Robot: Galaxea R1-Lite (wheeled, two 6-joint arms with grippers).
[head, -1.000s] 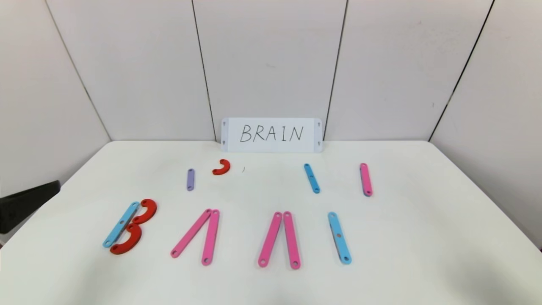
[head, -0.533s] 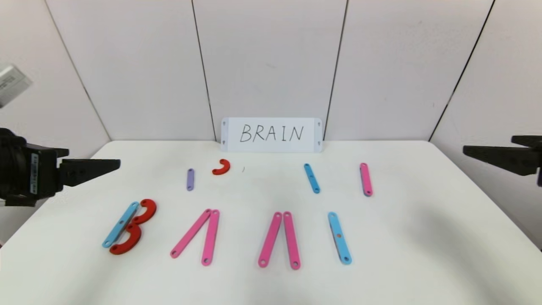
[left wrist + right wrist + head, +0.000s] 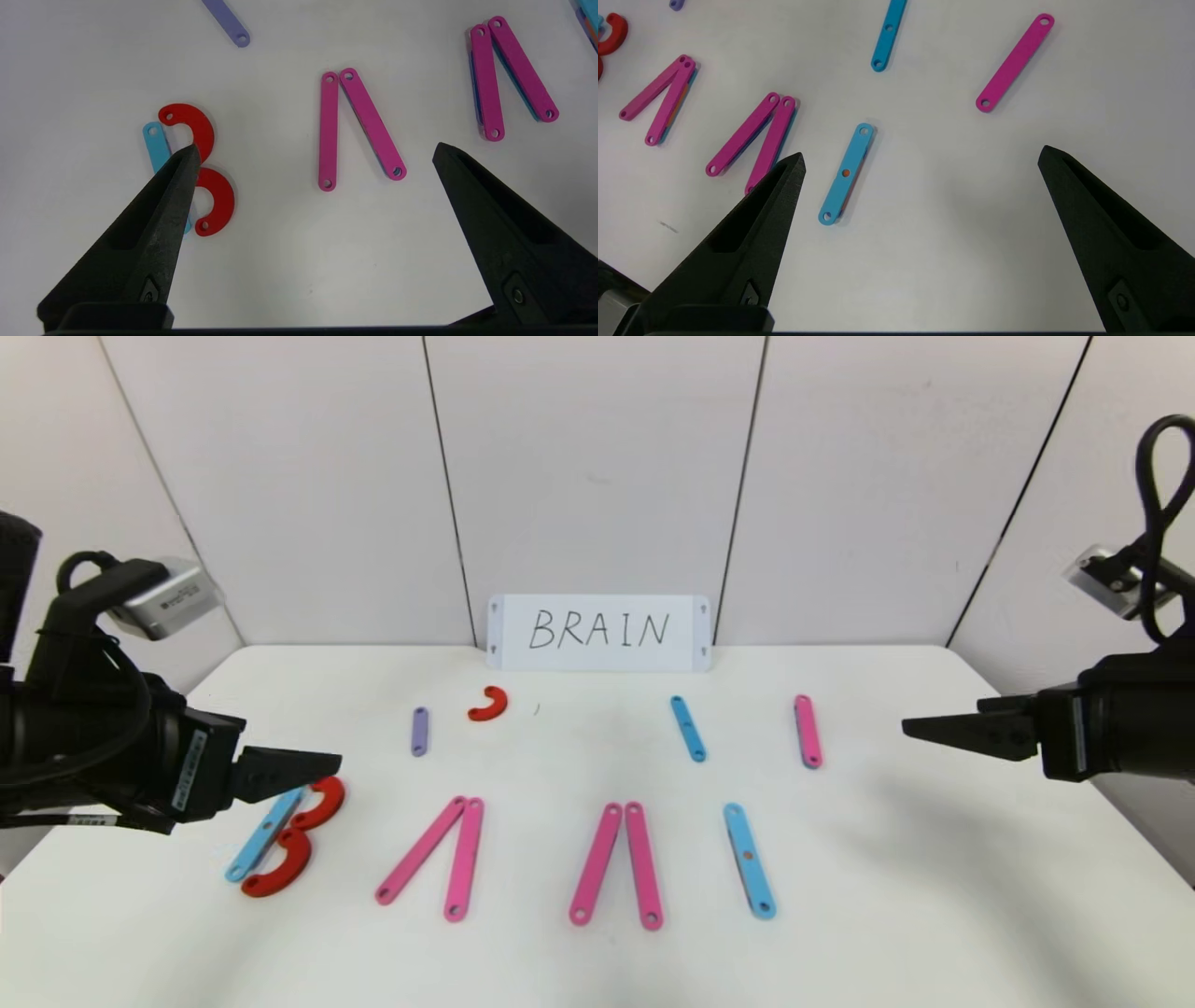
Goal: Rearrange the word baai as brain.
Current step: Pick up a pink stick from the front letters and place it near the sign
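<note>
Five pink strips (image 3: 807, 731) lie on the table (image 3: 934, 896): four in two narrow pairs, one alone nearer the right gripper (image 3: 910, 727); three light-blue strips (image 3: 687, 728), one just under the left gripper (image 3: 331, 765); one purple strip (image 3: 420, 731); three red curves (image 3: 488, 705), two beside that left claw; one white card (image 3: 598, 633); two grippers, both spread wide.
</note>
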